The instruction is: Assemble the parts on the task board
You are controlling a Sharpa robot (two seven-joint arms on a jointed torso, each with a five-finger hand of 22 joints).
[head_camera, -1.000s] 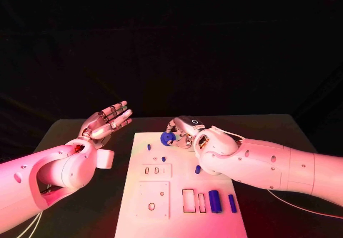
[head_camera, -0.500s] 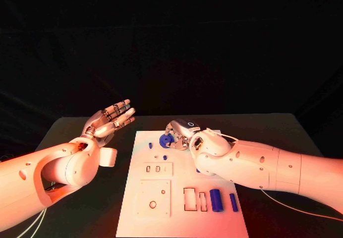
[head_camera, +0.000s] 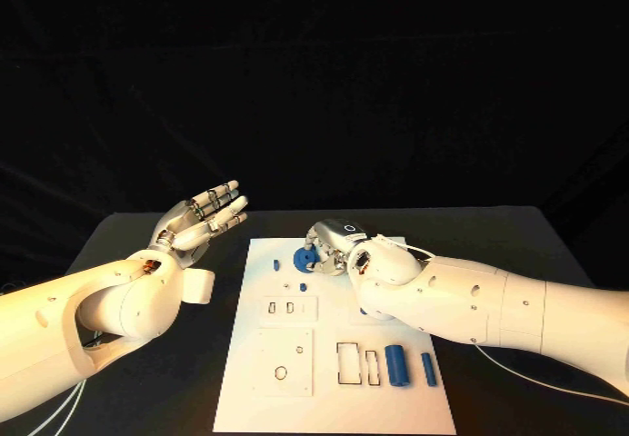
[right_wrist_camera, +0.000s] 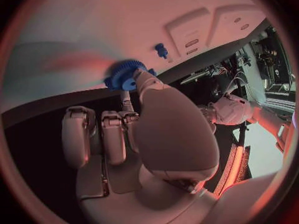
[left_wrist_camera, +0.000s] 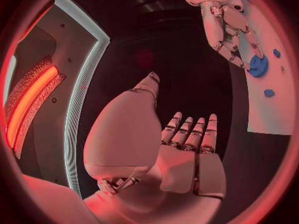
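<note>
The right hand (head_camera: pixel 335 242) is reaching over the far end of the task board (head_camera: pixel 335 400), and its fingers are curling in around a blue gear (head_camera: pixel 304 257), a toothed disc that it is holding by the rim just above the white surface. From the right wrist view the gear (right_wrist_camera: pixel 126 75) is sitting at the very tips of the fingers (right_wrist_camera: pixel 144 79), pinched rather than wrapped, with the board right behind it. I cannot tell whether the gear is already touching the board or hanging a little clear of it. The left hand (head_camera: pixel 199 221) is waiting off the board's left side, lifted above the table (head_camera: pixel 524 236), palm facing sideways, fingers stretched out and a little apart, holding nothing. Nearer the robot, two blue cylinders (head_camera: pixel 394 367) are lying beside rectangular slots, and a few small blue pegs (head_camera: pixel 276 265) are standing close to the gear. What worries me is that fingertip hold: if the gear is going down tilted it could be catching on its seat and binding, and pressing harder could be snapping it out of the pinch and sending it rolling across the board. The fingers are also working very near the little pegs, so a sideways slide could be knocking one of them over. With the left hand well apart, nothing is steadying the board against a push.
</note>
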